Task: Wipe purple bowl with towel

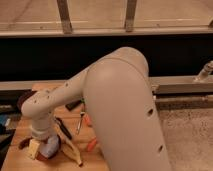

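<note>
My gripper (42, 148) hangs at the lower left of the wooden table (20, 162), pointing down from the white wrist, jaws open. A cream finger (33, 149) shows on its left. Right beside it lies the towel (51, 146), a small pale grey-blue cloth, touching or just under the gripper. Dark reddish patches flank the cloth; I cannot tell what they are. The purple bowl (23, 100), dark maroon, peeks out at the table's far left, mostly hidden behind my forearm.
My bulky white arm (120, 110) fills the middle and hides the table's right part. Near the gripper lie a yellow curved thing (71, 151), a black tool (63, 128), a thin screwdriver-like tool (80, 122) and orange pieces (92, 145). A dark wall runs behind.
</note>
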`<state>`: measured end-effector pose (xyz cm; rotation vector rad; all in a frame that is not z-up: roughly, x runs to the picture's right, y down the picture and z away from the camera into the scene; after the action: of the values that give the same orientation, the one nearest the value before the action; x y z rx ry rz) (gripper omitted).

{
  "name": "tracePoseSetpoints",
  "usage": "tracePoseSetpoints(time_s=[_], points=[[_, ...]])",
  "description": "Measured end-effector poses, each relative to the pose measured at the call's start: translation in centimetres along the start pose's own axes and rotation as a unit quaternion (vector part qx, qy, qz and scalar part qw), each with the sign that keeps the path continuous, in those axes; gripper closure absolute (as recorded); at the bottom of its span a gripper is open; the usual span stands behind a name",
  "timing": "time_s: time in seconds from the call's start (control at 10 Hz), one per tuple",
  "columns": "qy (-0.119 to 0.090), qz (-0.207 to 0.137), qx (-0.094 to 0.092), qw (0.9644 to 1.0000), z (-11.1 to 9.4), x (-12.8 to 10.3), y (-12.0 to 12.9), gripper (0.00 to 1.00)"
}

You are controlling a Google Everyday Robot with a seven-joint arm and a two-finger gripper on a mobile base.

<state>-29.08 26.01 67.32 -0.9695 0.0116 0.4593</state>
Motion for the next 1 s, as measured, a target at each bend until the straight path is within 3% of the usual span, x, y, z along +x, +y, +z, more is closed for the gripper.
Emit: tracePoseSetpoints(time_s=[1.0], points=[[0.008, 0.019, -0.001, 0.9998, 1.4, 0.6, -0.7, 0.22]])
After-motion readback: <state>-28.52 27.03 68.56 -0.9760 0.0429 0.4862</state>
